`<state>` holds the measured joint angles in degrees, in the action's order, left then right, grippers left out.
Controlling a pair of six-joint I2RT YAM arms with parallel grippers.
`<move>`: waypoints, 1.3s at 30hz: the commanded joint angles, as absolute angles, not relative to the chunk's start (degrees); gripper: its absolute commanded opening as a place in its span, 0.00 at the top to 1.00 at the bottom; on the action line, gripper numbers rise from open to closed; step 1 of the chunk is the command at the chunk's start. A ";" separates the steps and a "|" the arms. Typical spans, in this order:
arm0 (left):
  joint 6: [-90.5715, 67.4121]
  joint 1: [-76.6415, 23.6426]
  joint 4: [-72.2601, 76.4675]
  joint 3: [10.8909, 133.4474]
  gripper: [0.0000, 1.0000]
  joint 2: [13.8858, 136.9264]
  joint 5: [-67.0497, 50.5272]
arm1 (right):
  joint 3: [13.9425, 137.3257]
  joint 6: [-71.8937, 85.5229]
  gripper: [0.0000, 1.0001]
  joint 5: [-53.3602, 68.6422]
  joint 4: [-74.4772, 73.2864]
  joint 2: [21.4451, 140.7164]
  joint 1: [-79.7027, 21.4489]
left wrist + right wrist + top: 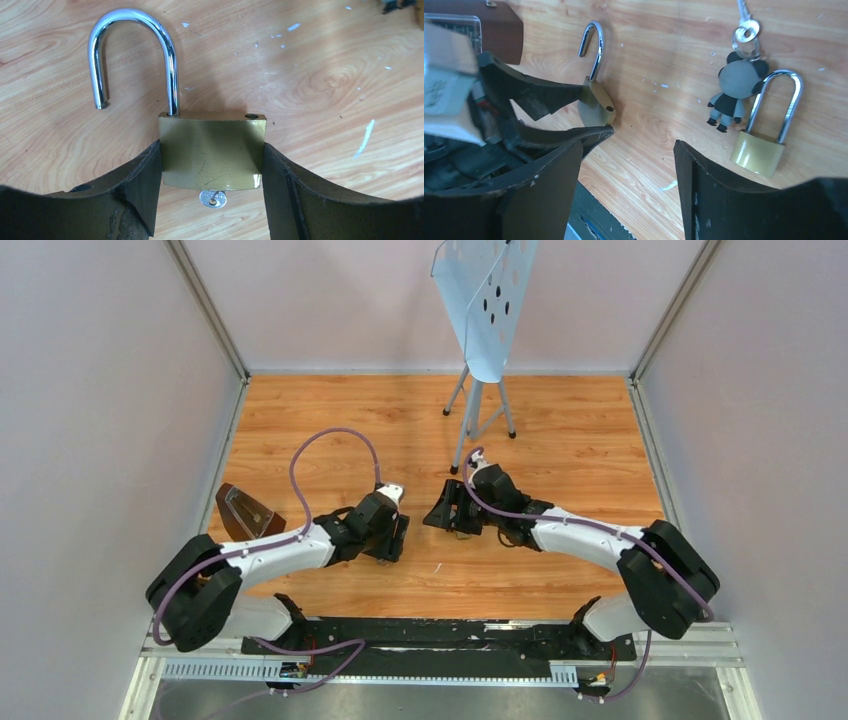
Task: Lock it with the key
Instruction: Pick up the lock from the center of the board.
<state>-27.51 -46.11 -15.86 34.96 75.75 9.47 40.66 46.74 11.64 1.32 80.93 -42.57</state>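
The left gripper clamps a brass padlock by its two sides, likely to steady it. The lock's steel loop stands open, with one end free. The small silver key sits in the keyhole on the lock's near edge, its head sticking out. The right gripper faces it from the right, jaws apart and empty, probably placed to reach the key or loop. The wooden tabletop is flecked with white. Grey walls enclose it, and a blue perforated stand stands at the far edge.
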 commanded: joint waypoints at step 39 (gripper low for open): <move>-23.40 -47.64 -1.82 22.95 0.70 46.88 2.08 | 63.30 58.91 1.00 8.11 0.43 98.89 -50.54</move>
